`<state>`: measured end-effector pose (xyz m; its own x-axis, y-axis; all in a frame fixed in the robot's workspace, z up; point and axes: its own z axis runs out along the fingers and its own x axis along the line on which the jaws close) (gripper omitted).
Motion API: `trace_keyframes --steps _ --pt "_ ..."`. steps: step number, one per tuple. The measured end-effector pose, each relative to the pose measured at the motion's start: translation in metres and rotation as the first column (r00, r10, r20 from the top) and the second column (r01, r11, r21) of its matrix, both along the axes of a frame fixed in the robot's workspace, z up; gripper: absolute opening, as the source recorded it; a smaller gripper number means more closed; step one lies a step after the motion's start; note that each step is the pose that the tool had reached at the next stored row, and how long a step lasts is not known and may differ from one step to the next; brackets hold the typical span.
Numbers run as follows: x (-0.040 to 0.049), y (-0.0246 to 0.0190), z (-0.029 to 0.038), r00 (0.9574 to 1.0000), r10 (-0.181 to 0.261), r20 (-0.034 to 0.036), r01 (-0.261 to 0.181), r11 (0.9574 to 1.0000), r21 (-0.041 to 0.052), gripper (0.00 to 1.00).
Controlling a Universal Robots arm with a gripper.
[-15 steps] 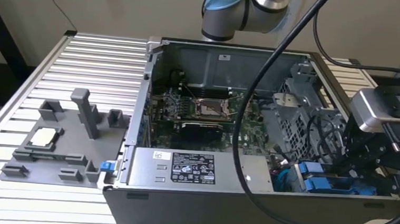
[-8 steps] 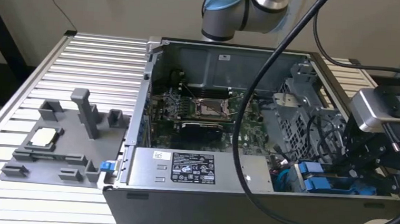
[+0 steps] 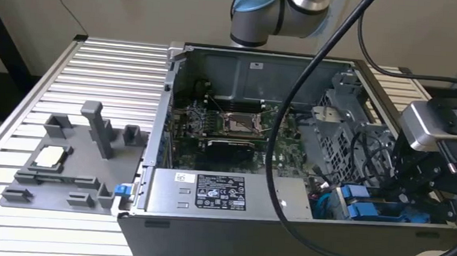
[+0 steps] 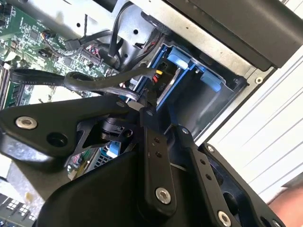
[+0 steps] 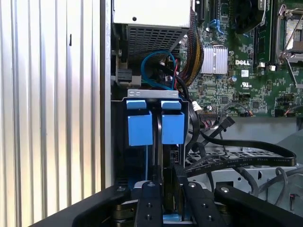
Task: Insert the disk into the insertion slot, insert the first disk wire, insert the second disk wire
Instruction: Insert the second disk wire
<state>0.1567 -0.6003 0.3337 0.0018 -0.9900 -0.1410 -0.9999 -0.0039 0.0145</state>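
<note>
In the exterior view, the gripper works low in the open computer case, beside blue drive carriers; a grey power supply carries a printed label, too small to read. In the second wrist view, the black fingers pinch a flat black wire just short of the disk seated in the insertion slot. In the first wrist view, two blue tabs stand ahead of the gripper, green motherboard beyond.
</note>
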Motion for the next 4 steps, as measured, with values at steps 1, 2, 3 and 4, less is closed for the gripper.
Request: trace_keyframes --steps 1,2,3,4 --pt "0.0000 0.0000 0.0000 1.0000 0.000 0.0000 0.000 1.0000 0.0000 0.24" --pt "0.0000 0.0000 0.0000 1.0000 0.000 0.0000 0.000 1.0000 0.0000 0.24" --pt "0.0000 0.0000 0.0000 1.0000 0.000 0.0000 0.000 1.0000 0.0000 0.24" --pt "0.0000 0.0000 0.0000 1.0000 0.000 0.0000 0.000 1.0000 0.0000 0.24"
